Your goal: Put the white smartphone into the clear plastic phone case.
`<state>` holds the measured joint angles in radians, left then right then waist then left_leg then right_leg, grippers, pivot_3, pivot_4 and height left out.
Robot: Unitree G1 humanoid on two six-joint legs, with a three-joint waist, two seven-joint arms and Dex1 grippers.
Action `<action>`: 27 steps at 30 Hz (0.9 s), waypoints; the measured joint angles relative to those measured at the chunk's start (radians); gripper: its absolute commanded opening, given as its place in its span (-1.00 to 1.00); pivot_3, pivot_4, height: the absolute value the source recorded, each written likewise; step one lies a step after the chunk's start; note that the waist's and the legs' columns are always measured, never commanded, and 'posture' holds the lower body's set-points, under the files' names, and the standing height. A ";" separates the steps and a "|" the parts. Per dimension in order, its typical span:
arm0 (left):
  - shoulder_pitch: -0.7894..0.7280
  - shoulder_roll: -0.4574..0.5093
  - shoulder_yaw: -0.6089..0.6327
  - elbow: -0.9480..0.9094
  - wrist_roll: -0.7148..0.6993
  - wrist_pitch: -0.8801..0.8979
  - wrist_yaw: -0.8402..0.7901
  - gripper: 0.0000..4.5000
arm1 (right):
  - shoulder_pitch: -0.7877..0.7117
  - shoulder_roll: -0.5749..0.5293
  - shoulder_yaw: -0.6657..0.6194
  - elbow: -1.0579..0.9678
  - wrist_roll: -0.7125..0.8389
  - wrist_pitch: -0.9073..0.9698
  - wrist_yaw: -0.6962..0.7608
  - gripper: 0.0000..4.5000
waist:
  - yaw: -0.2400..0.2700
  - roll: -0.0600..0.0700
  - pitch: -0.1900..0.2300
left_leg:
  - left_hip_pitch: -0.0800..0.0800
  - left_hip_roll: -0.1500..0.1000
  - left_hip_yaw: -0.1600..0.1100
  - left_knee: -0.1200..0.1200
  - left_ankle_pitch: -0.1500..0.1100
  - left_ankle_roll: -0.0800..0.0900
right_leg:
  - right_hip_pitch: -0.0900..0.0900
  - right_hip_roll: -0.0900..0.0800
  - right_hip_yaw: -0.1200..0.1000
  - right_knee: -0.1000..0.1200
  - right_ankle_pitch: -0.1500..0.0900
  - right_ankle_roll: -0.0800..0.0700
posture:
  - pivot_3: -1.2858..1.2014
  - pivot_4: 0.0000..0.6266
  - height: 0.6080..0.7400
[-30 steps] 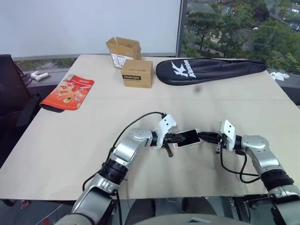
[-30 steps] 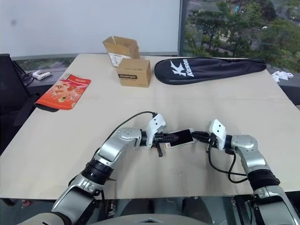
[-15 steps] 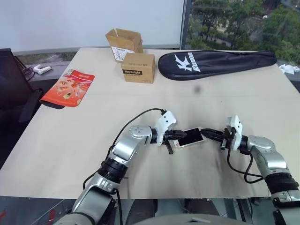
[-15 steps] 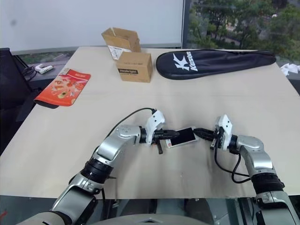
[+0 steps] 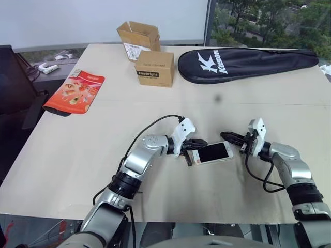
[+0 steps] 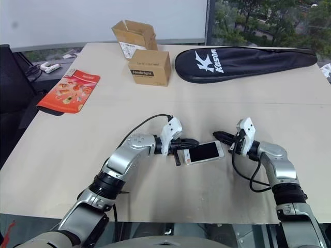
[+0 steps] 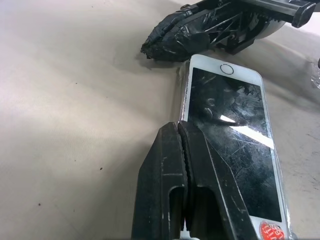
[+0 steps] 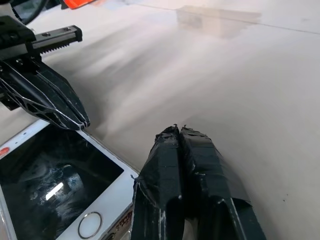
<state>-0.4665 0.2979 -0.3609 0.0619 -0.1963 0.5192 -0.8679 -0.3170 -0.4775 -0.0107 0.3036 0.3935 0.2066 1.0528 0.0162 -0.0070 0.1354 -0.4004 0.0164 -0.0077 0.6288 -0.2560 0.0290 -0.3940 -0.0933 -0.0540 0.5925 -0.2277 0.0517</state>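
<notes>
A broad beige desk point(image 5: 77, 155) carries, from largest to smallest, a long black zipped racket bag with white lettering point(image 5: 243, 63) lying along its far edge toward the far right corner, an open brown cardboard box point(image 5: 137, 37) at the middle of the far edge with a closed brown cardboard box bearing a dark label point(image 5: 154, 68) just in front of it, and a flat red printed snack packet point(image 5: 74, 93) near the left edge. Close to the near edge, about midway along it, lies the slim white smartphone with a dark glossy screen point(image 5: 212, 153), face up and flat on the desk between the robot's two arms. The left gripper point(image 5: 193, 144) reaches in from the left, its black fingers point(image 7: 182, 190) clenched together with nothing between them, their tip resting at the long edge of the phone. The right gripper point(image 5: 229, 136), its taped black fingers point(image 8: 187, 175) likewise pressed shut and empty, points at the end of the phone with the round home button, just beside it; whether it touches cannot be told.
</notes>
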 measured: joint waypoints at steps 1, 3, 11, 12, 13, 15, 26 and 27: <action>0.001 0.000 -0.001 -0.001 0.000 0.000 -0.001 -1.00 | 0.010 -0.012 0.000 -0.015 0.006 0.014 0.013 -0.98 | 0.001 0.000 0.000 | 0.000 0.000 -0.001 0.000 0.000 0.000 | 0.000 0.000 0.000 0.000 0.000 0.001 | 0.03 -0.52 0.87; 0.001 0.002 -0.001 -0.002 0.000 0.000 -0.002 -1.00 | 0.021 -0.016 -0.008 -0.022 0.012 0.021 0.022 -0.98 | 0.000 0.000 0.000 | 0.000 0.000 -0.001 0.000 0.000 0.000 | 0.001 0.002 0.000 0.001 0.001 0.005 | 0.03 -0.52 0.87; 0.019 -0.010 0.037 -0.008 -0.020 -0.029 0.003 -1.00 | 0.022 0.025 -0.063 -0.019 0.052 0.009 -0.007 -0.98 | -0.001 0.001 0.010 | 0.000 0.001 -0.001 0.006 0.000 0.000 | -0.001 0.004 0.002 0.010 0.001 0.005 | 0.03 -0.52 0.87; 0.031 -0.012 0.059 -0.012 -0.038 -0.035 0.001 -1.00 | 0.022 0.026 -0.079 -0.019 0.062 0.009 -0.012 -0.98 | -0.002 0.001 0.014 | 0.000 0.001 -0.001 0.006 0.000 0.000 | -0.001 0.004 0.002 0.011 0.001 0.005 | 0.03 -0.52 0.87; 0.044 -0.014 0.082 -0.016 -0.063 -0.036 -0.003 -1.00 | 0.022 0.024 -0.098 -0.020 0.075 0.010 -0.015 -0.98 | -0.003 0.001 0.018 | 0.000 0.001 0.000 0.007 0.000 0.000 | -0.002 0.004 0.003 0.013 0.001 0.006 | 0.03 -0.52 0.87; 0.059 -0.012 0.130 -0.023 -0.106 -0.022 -0.004 -1.00 | 0.029 0.019 -0.135 -0.027 0.098 0.016 -0.022 -0.98 | -0.004 0.001 0.028 | 0.000 0.001 0.000 0.008 0.000 0.000 | -0.003 0.005 0.003 0.016 0.001 0.006 | 0.03 -0.52 0.87; 0.121 0.146 0.229 -0.089 -0.183 0.013 -0.082 -1.00 | 0.144 -0.032 -0.132 -0.155 0.113 0.064 0.003 -0.98 | -0.004 0.002 0.035 | -0.004 0.002 0.004 0.008 0.004 -0.006 | -0.006 0.006 0.001 0.018 0.001 0.007 | 0.03 -0.52 0.87; 0.131 0.168 0.208 -0.088 -0.170 -0.003 -0.101 -1.00 | 0.155 -0.036 -0.123 -0.169 0.110 0.064 0.009 -0.98 | -0.003 0.002 0.036 | -0.004 0.002 0.004 0.009 0.004 -0.006 | -0.006 0.006 0.000 0.018 0.001 0.007 | 0.03 -0.52 0.87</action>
<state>-0.3353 0.4658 -0.1529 -0.0261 -0.3662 0.5160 -0.9689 -0.1620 -0.5139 -0.1340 0.1346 0.5031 0.2706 1.0615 0.0131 -0.0053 0.1709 -0.4044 0.0187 -0.0040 0.6377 -0.2524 0.0227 -0.4003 -0.0871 -0.0536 0.6103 -0.2268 0.0583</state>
